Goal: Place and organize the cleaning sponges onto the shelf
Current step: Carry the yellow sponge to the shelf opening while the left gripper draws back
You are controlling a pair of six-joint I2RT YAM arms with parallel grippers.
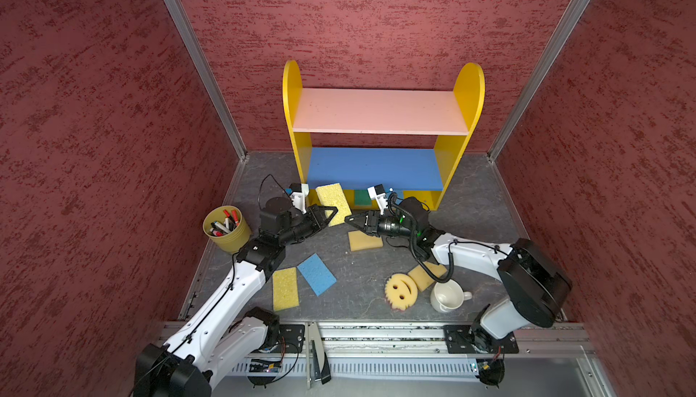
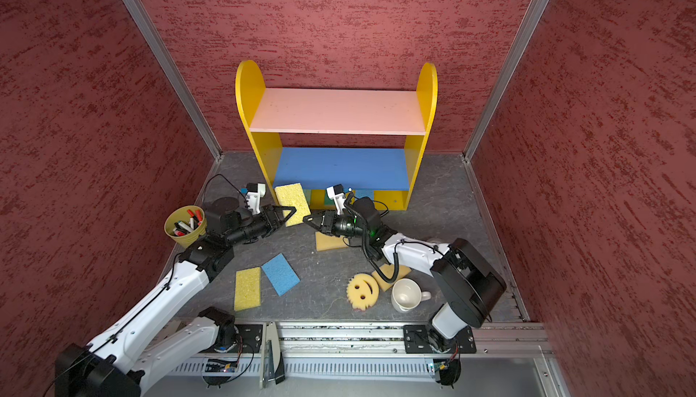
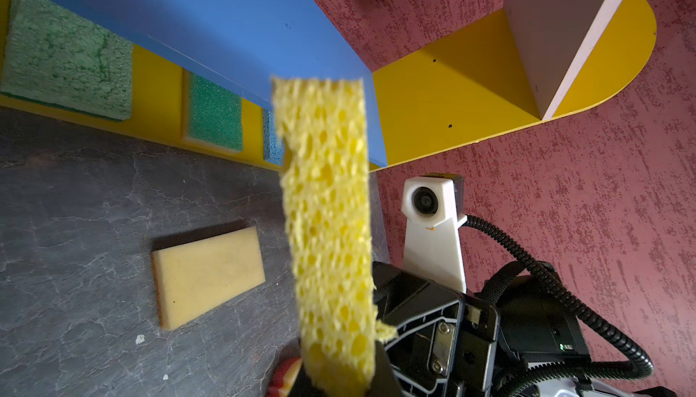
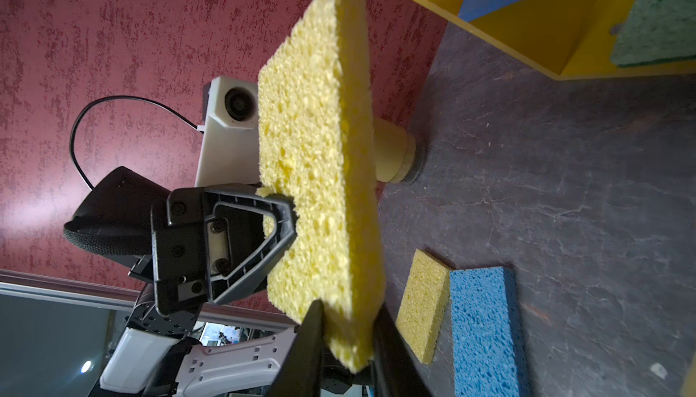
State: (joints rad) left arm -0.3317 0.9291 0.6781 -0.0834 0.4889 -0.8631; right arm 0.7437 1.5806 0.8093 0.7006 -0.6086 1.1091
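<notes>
Roughly a third of the job looks done. Three sponges sit on the bottom board of the shelf [image 1: 469, 90]; the left wrist view shows them as a large green sponge [image 3: 64, 52], a smaller green sponge [image 3: 214, 120] and a shelved blue sponge [image 3: 271, 139] mostly hidden behind the one in hand. The pink top board [image 1: 376, 110] and blue middle board [image 1: 373, 167] are bare. In both top views, at centre frame just in front of the shelf's lower left, the left end effector [image 1: 333, 212] is clamped on one edge of a porous yellow sponge [image 1: 333, 199], held on end above the table [image 1: 470, 203]. The right end effector [image 1: 348, 220] meets it from the right. Its wrist view shows its jaws pressed against both faces of the sponge's near corner, so both seem to grip it, which I read as a handover or re-grip. Five sponges lie on the table: a tan sponge [image 1: 365, 240] below the end effectors, a loose blue sponge [image 1: 316, 274] and a flat yellow sponge [image 1: 285, 287] at lower left, and a smiley sponge [image 1: 401, 290] and a second tan sponge [image 1: 427, 274] at lower right beside a white mug [image 1: 448, 296].
</notes>
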